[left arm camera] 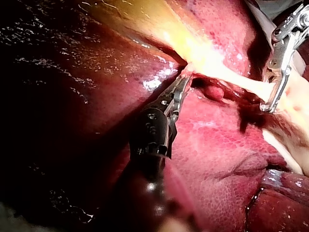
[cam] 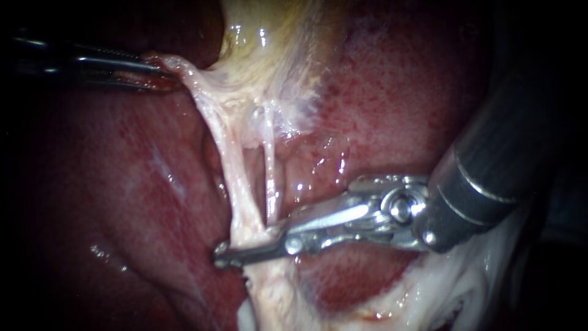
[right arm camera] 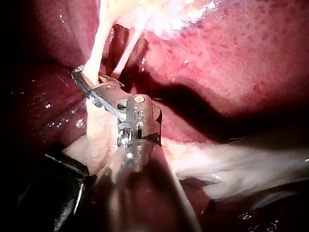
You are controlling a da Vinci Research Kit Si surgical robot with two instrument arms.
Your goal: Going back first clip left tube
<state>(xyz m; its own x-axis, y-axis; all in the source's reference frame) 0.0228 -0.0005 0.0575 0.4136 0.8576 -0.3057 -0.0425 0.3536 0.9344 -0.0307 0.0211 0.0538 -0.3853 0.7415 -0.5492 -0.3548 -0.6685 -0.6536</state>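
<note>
The right instrument (cam: pixel 228 256) reaches across the liver (cam: pixel 398 92), its tip lying across the left tube (cam: pixel 236 184) at its lower end. Just beside that tube runs the thinner right tube (cam: pixel 270 178). Up from the left tube's top end, the left instrument (cam: pixel 158 73) has its jaws clamped on a pale tissue strand (cam: pixel 190 76) beside the gallbladder (cam: pixel 269 37).

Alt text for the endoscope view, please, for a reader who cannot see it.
My right instrument, coming in from the right, lays its tip across the foot of the left tube, beside a thinner right tube, over red liver. My left instrument, jaws shut on pale tissue, holds it taut toward the upper left.
</note>
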